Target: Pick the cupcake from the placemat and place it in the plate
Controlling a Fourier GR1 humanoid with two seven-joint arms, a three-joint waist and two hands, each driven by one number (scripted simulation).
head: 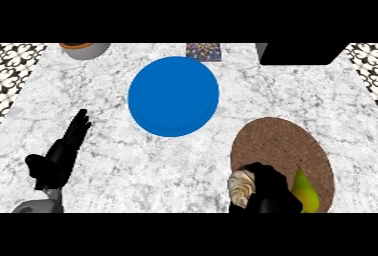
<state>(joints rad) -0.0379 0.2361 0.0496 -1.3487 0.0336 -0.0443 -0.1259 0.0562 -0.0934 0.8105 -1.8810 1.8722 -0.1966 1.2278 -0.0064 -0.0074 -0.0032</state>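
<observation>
So right now my right robot hand (269, 187) is down over the near edge of the placemat (277, 142), fingers curled around the cupcake (241, 189). You can only see the pale frosted side of it poking out on the left of my palm; the rest is hidden under the hand. There's a yellow-green pear (306, 192) sitting just beside it on the mat, basically touching my hand on the other side.

My take on doing this bit well: get the curl settled on the cupcake alone before lifting, and go straight up so I don't knock the pear along. I can't tell if it's off the mat yet. Then swing up and left to the blue plate (173, 96), which sits well apart from the mat, and lower it near the middle before letting go.

My left robot hand (63, 152) is just resting at the left of the desk (111, 150), fingers straight, holding nothing.
</observation>
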